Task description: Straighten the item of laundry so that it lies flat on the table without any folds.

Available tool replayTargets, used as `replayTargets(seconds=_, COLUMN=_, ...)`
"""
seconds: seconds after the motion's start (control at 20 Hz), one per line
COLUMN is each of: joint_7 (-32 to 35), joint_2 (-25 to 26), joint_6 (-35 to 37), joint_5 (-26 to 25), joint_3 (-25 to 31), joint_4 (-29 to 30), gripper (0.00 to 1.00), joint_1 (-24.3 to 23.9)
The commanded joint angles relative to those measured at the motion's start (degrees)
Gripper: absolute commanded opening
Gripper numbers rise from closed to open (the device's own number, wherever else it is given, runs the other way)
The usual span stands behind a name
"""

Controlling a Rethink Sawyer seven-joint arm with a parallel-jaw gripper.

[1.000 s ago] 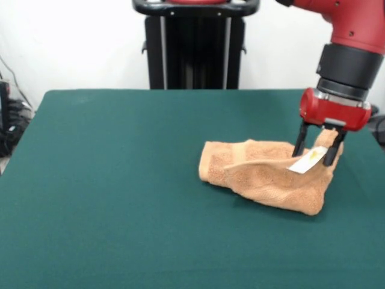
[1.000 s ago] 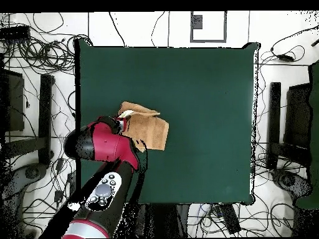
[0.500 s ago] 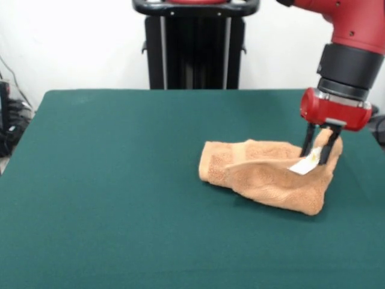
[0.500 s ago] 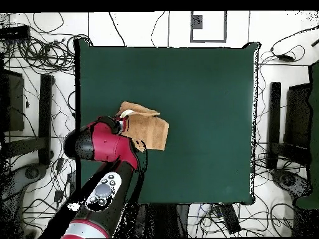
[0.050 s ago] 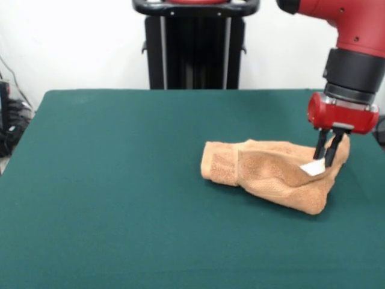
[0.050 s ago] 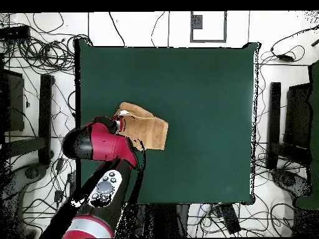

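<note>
gripper has its jaws pinched on the towel corner by the tag, probably to drag the fold open

In the front view, the red and black arm is cut off by the top and right edges, and the near edge of the dark green felt-topped counter runs out of the picture at the bottom. Only a corner of the small white care tag shows on the crumpled light-orange terry-cloth towel. From overhead, the arm hides the gripper and covers the part of the towel nearest the counter's left edge.
</note>
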Motion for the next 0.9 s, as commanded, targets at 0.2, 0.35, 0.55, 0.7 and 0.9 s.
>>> replayTargets(seconds=0.2, joint_7=12.8, joint_2=1.6, joint_6=-0.3, joint_5=0.1, joint_3=5.7, joint_4=3.0, gripper=0.0, joint_1=1.3)
replayTargets(seconds=0.35, joint_7=12.8, joint_2=3.5, joint_6=1.8, joint_5=0.7, joint_3=2.4, joint_4=-0.9, gripper=0.0, joint_1=4.6)
replayTargets(seconds=0.55, joint_7=14.3, joint_2=5.3, joint_6=6.5, joint_5=2.6, joint_3=-0.4, joint_4=-5.2, gripper=0.0, joint_1=7.9)
replayTargets(seconds=0.7, joint_7=17.1, joint_2=6.0, joint_6=9.8, joint_5=4.6, joint_3=-1.6, joint_4=-6.6, gripper=0.0, joint_1=9.4)
replayTargets(seconds=0.9, joint_7=19.6, joint_2=7.2, joint_6=12.9, joint_5=6.8, joint_3=-3.2, joint_4=-8.5, gripper=0.0, joint_1=10.2)
